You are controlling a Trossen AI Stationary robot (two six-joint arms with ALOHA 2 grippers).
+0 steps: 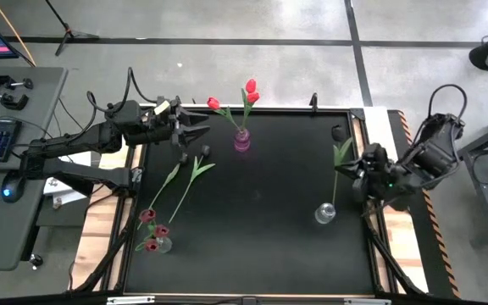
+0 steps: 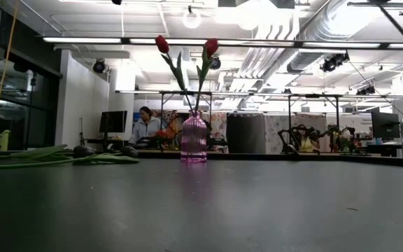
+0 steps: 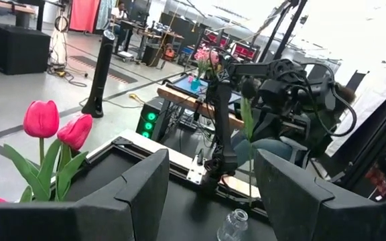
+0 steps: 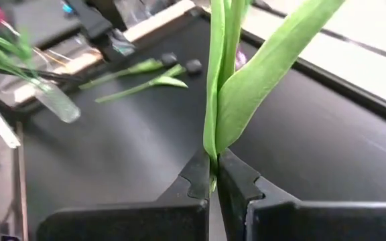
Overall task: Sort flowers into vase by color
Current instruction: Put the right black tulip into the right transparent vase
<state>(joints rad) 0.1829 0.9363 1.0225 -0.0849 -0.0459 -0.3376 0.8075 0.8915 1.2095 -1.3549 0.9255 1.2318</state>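
From above, the right gripper (image 1: 352, 169) holds a dark-headed tulip (image 1: 339, 151) above the clear vase (image 1: 325, 213). The right wrist view shows its fingers (image 4: 194, 175) clamped on the stem. The left gripper (image 1: 195, 132), fingers spread and empty, hovers beside the pink vase (image 1: 242, 140).

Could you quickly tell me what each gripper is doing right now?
Left gripper: open, holding nothing, near the pink vase.
Right gripper: shut on a flower stem.

Beside the left gripper (image 1: 200, 130), red tulips (image 1: 231, 98) stand in a pink vase (image 1: 242, 140). The right gripper (image 4: 214, 175) pinches a green stem (image 4: 214, 100) above the black table (image 1: 261, 220).
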